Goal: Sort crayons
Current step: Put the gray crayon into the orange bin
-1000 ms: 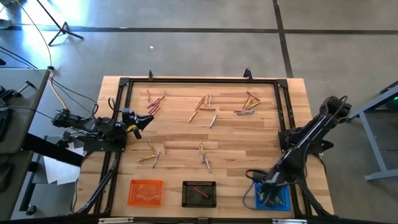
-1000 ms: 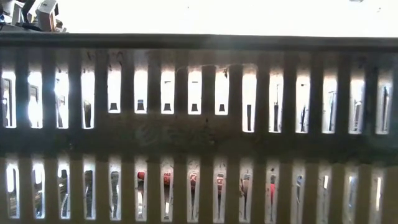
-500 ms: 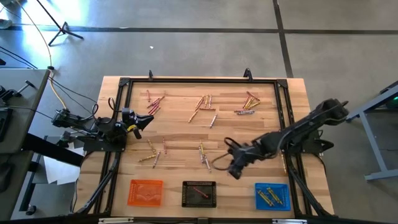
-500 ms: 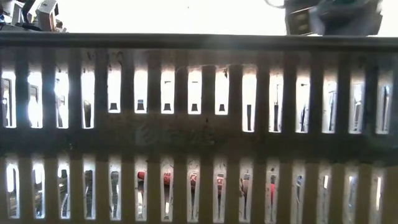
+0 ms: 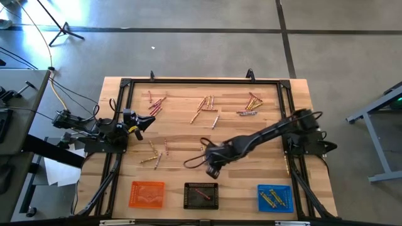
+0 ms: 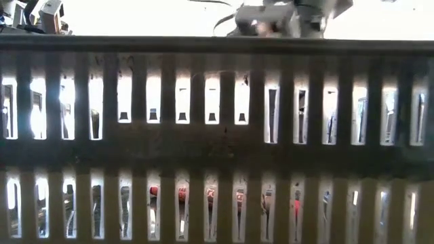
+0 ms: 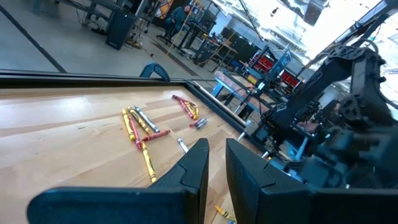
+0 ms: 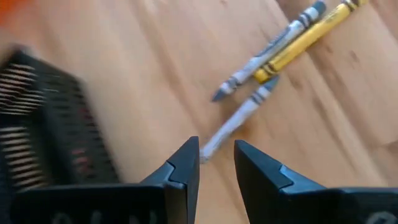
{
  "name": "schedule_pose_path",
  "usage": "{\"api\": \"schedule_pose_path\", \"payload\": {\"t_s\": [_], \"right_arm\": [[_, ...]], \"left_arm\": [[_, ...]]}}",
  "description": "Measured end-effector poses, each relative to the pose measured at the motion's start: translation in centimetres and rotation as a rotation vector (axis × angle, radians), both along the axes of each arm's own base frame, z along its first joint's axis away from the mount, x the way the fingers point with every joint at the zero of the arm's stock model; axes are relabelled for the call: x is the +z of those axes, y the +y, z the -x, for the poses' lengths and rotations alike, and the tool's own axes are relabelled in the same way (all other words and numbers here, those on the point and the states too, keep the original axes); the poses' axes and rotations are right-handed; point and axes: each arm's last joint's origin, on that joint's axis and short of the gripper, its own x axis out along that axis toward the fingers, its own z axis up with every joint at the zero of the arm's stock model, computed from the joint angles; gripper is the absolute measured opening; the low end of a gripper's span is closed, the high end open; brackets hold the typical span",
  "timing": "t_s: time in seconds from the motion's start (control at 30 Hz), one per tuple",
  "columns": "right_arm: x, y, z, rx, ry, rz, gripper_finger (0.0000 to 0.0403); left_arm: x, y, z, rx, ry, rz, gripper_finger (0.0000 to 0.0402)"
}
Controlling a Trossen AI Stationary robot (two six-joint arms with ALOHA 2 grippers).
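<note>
Crayons lie flat on the wooden table in loose clusters: three at the far side (image 5: 156, 100), (image 5: 206, 107), (image 5: 250, 103) and two nearer (image 5: 154, 154), (image 5: 205, 154). My right gripper (image 5: 210, 167) hangs over the table's middle, pointing steeply down, open with a narrow gap and nothing in it. In the right wrist view the gripper (image 8: 216, 155) is above a grey crayon (image 8: 239, 118), with another grey crayon (image 8: 267, 53) and a yellow crayon (image 8: 308, 37) beyond. My left gripper (image 5: 149, 120) waits level at the table's left side, its fingers (image 7: 199, 165) slightly apart and holding nothing.
Three square trays stand along the near edge: orange (image 5: 147, 193), black (image 5: 201, 195) holding a red crayon, blue (image 5: 275, 198) holding yellow crayons. A black frame (image 5: 201, 81) borders the work area. A slotted tray wall (image 6: 217, 146) fills the low view.
My right gripper has swept from over the blue tray at the near right toward the table's left and a little toward the far edge. It now hangs over the near-middle crayon cluster, and it has come lower and tipped further down.
</note>
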Motion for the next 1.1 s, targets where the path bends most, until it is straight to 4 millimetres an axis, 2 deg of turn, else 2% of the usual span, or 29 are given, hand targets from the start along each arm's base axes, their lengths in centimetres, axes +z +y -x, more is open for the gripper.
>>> {"api": "schedule_pose_path", "payload": {"t_s": [0.17,0.4,0.87,1.1], "right_arm": [[-0.7,0.5,-1.9,0.000,0.172,0.056,0.0084],[-1.0,1.1,-4.2,-0.008,0.156,0.030,0.0084],[-1.1,0.8,-3.8,-0.125,0.191,0.056,0.0084],[-3.0,1.2,-4.0,-0.203,0.237,0.043,0.0084]], "left_arm": [[0.0,0.0,0.0,0.000,0.000,0.000,0.0045],[0.0,0.0,0.0,0.000,0.000,0.000,0.0045],[0.0,0.0,0.0,0.000,0.000,0.000,0.0045],[0.0,0.0,0.0,0.000,0.000,0.000,0.0045]]}}
